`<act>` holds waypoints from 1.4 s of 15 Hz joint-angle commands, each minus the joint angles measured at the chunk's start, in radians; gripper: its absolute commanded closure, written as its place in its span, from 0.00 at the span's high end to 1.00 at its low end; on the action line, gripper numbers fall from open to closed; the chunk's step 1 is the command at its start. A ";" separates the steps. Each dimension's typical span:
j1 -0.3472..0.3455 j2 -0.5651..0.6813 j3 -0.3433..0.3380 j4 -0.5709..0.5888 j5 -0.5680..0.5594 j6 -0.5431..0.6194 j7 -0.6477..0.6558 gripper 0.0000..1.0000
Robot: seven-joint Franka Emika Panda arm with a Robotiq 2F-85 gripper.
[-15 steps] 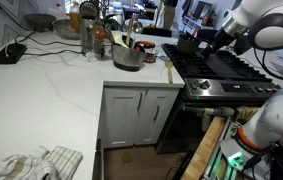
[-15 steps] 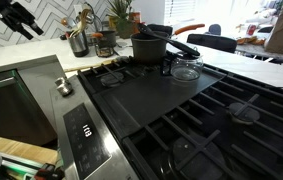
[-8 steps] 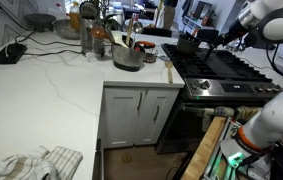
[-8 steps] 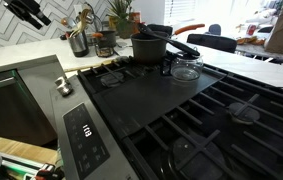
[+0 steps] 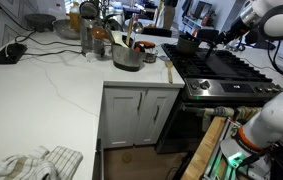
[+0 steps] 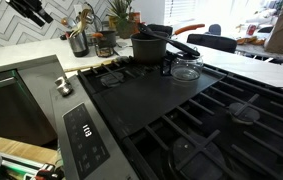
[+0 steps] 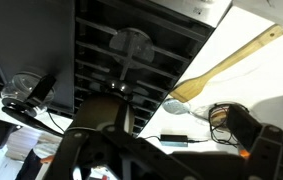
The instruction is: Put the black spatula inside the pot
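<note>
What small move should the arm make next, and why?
Probably move the gripper toward the black spatula, which seems to lie against the dark pot, not clearly inside it. The gripper hangs high and apart from both, so it must first close that gap.

The hand (image 6: pixel 36 15) hangs high, angled downward off the arm (image 5: pixel 273 14) (openness unclear).

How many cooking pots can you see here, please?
2. The dark pot stands at the back of the stove; the silver pot sits on the counter beside it. Clutter may hide others.
</note>
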 commanded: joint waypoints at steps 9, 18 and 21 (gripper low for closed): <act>0.044 0.370 -0.400 0.357 0.098 0.027 -0.446 1.00; 0.309 0.668 -0.742 0.670 0.381 0.028 -1.047 1.00; 0.249 0.661 -0.688 0.648 0.435 0.037 -1.006 1.00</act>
